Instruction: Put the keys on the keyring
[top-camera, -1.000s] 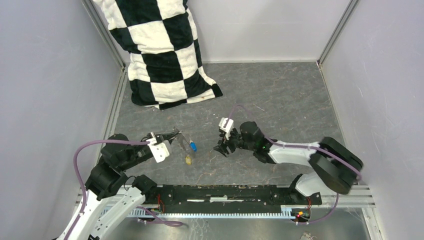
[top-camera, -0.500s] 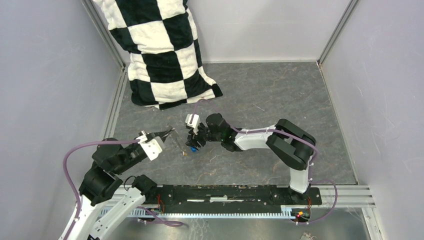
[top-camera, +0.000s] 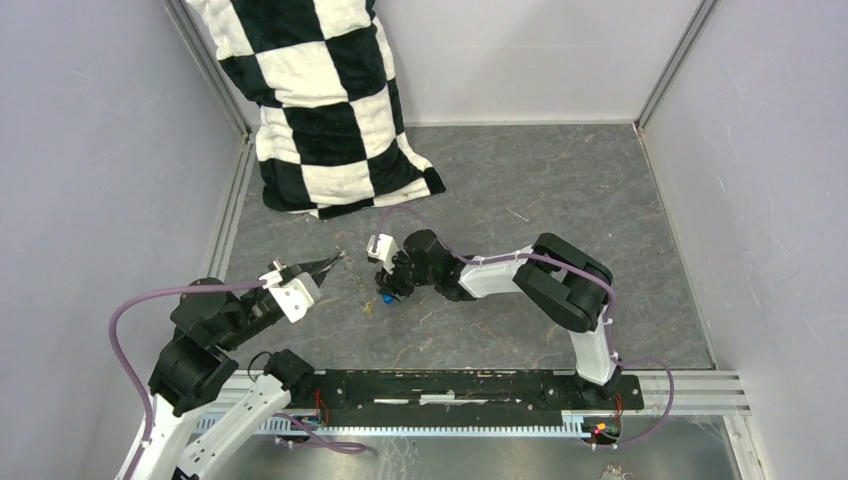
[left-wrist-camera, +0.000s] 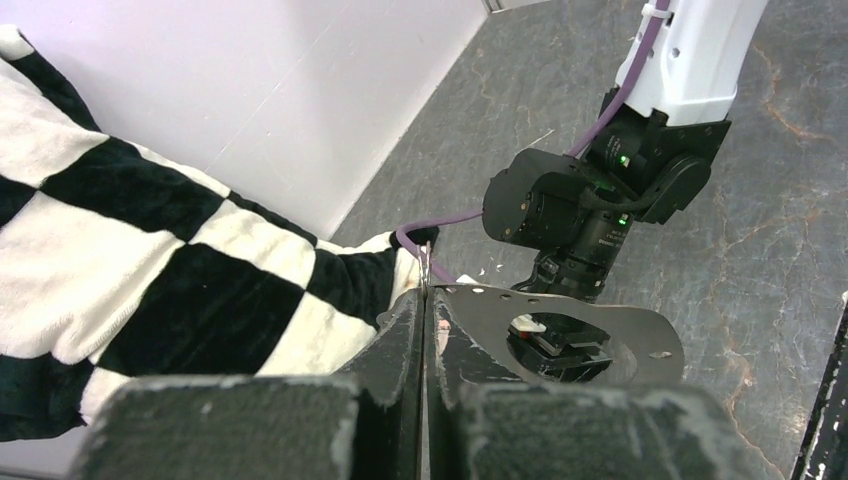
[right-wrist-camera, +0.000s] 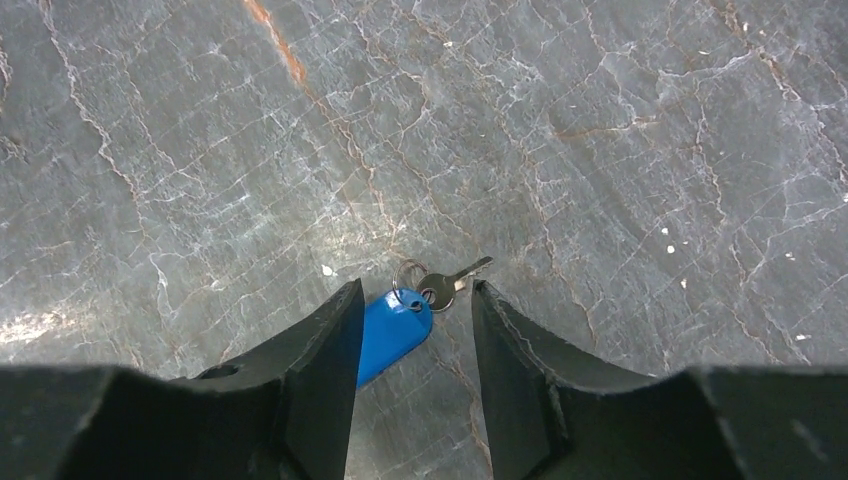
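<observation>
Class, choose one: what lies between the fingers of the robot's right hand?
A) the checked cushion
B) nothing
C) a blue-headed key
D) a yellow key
C: in the wrist view the blue-headed key lies on the table between the spread fingers of the right hand.

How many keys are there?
2. The blue key lies inside the open right claw. A tiny yellowish key hangs below the left claw, hard to see clearly.
</observation>
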